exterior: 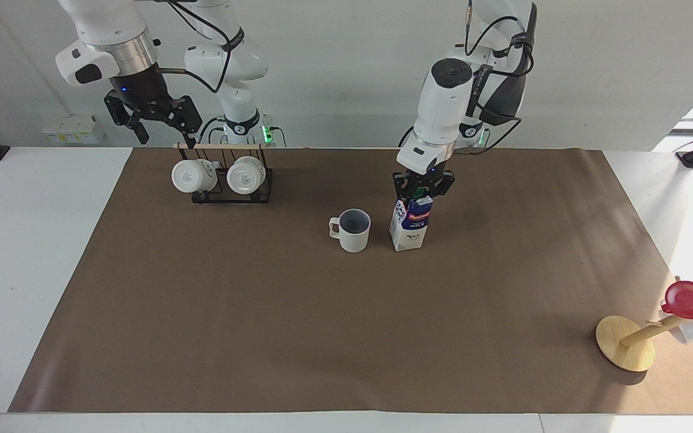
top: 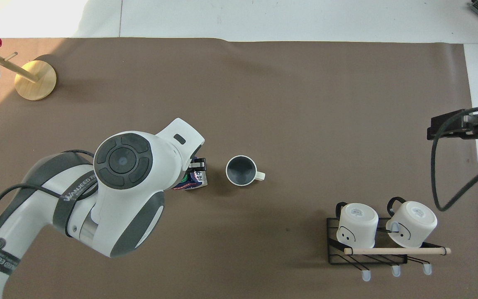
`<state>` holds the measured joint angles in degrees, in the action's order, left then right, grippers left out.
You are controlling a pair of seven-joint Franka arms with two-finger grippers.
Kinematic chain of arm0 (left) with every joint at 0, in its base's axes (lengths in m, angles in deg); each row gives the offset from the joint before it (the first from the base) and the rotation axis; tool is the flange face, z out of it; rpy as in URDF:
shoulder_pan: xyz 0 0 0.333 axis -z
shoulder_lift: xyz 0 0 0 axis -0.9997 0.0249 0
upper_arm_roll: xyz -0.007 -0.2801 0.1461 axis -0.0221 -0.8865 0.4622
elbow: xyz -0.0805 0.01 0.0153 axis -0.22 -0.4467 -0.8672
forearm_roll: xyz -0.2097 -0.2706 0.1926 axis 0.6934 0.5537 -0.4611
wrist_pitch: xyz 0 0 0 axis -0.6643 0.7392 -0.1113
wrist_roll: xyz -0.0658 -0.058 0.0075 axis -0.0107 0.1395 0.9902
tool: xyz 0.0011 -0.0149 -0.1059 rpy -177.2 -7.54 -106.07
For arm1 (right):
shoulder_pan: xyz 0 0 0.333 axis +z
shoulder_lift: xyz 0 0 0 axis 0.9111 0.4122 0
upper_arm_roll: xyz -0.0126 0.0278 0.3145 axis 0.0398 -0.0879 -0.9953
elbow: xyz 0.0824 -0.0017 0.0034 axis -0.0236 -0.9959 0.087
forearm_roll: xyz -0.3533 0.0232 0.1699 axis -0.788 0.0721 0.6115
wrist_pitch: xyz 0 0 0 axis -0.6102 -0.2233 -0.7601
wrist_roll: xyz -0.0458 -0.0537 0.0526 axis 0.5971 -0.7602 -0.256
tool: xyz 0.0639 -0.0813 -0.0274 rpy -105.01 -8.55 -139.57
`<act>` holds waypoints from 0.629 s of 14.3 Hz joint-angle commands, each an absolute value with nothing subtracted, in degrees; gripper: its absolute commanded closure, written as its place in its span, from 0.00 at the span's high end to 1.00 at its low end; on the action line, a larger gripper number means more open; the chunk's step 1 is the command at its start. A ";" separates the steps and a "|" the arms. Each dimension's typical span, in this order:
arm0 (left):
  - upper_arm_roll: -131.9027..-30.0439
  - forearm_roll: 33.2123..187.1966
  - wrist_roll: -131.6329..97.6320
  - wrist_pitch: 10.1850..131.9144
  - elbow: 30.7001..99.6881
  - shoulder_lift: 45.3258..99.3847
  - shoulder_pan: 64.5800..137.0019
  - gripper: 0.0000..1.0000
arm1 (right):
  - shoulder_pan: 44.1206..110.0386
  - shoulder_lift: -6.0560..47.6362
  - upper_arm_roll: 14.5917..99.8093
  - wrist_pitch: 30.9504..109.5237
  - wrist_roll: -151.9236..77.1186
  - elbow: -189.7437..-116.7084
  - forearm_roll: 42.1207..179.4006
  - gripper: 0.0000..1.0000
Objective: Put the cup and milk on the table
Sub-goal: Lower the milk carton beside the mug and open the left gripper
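The cream-white cup (exterior: 351, 231) (top: 241, 170) stands upright on the brown paper of the table (exterior: 262, 313), its dark inside showing. Beside it, toward the left arm's end, stands the blue-and-white milk (exterior: 409, 227) carton, upright with its base down at the paper. My left gripper (exterior: 421, 187) is shut on the carton's top by the green cap. In the overhead view the left arm hides most of the milk (top: 197, 180). My right gripper (exterior: 166, 129) (top: 434, 129) hangs open and holds nothing, raised over the table's edge by the mug rack.
A black wire rack (exterior: 226, 192) (top: 334, 253) with two glossy white mugs stands near the right arm's base. A wooden mug tree (exterior: 625, 344) (top: 35, 74) carrying a red cup (exterior: 692, 299) sits at the corner farthest from the robots at the left arm's end.
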<state>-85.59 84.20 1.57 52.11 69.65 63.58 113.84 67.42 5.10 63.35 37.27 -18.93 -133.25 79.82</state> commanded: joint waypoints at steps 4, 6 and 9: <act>-84.71 82.52 3.59 52.55 69.55 63.35 115.56 0.56 | 66.27 4.66 62.73 36.40 -20.70 -133.50 81.31 1.00; -84.71 82.52 3.50 52.55 69.55 63.35 115.56 0.67 | 66.18 4.75 62.73 36.40 -20.70 -133.50 81.31 1.00; -84.71 82.52 3.50 52.55 69.46 63.44 115.56 1.00 | 66.18 4.66 62.73 36.40 -20.70 -133.50 81.31 1.00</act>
